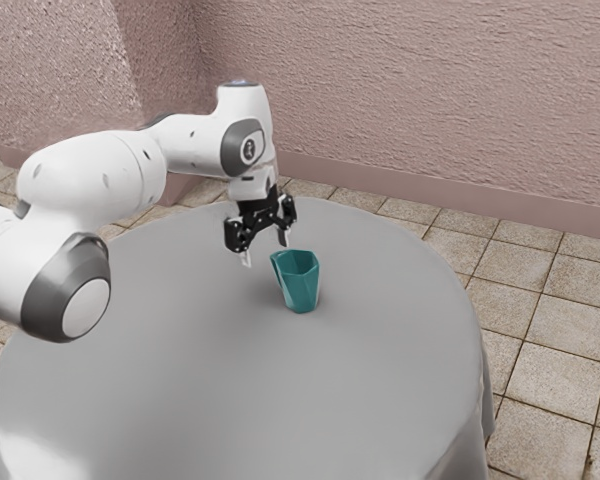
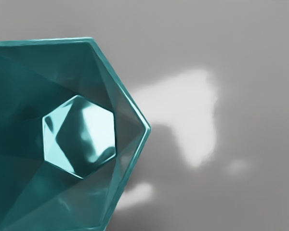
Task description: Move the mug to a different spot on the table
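Round gray tbl (image 1: 180, 400), pink wall (image 1: 430, 80), tile floor (image 1: 550, 330)

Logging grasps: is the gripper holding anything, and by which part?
Nothing is held: the gripper is open, just above the rim of the teal mug.

In the exterior view it is too small to tell whether the tool (image 1: 264, 250) touches the rim of the mug (image 1: 298, 280) beside it. The table (image 1: 230, 400) is cut off well away from the tool. In the wrist view the mug's rim runs past the edge.
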Robot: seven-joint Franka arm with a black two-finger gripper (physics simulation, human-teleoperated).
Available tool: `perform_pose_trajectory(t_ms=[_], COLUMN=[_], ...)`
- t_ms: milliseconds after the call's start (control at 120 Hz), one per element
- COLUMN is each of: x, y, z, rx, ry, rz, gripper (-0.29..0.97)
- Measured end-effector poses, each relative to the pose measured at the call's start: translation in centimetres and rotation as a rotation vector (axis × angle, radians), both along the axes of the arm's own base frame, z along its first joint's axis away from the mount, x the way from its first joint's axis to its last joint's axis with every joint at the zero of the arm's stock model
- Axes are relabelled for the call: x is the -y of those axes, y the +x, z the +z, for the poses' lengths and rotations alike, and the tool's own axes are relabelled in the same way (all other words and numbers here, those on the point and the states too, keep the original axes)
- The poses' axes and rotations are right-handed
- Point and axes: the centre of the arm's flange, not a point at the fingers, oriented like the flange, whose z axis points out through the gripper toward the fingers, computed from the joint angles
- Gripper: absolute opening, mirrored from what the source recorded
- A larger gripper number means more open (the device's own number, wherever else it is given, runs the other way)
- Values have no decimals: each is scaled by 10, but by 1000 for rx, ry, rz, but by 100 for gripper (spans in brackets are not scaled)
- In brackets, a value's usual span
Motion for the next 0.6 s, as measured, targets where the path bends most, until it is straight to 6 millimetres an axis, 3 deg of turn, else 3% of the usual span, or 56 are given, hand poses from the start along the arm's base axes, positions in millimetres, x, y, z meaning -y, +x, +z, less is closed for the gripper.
perform_pose_trajectory(t_ms=[92,333,458,600], x=[2,4,-5,-2], y=[1,8,16,24], z=[-8,-5,-1,-9], rx=[-8,18,39,46], ry=[-5,-15,3,6], rz=[1,7,18,15], gripper=[68,68,68,68])
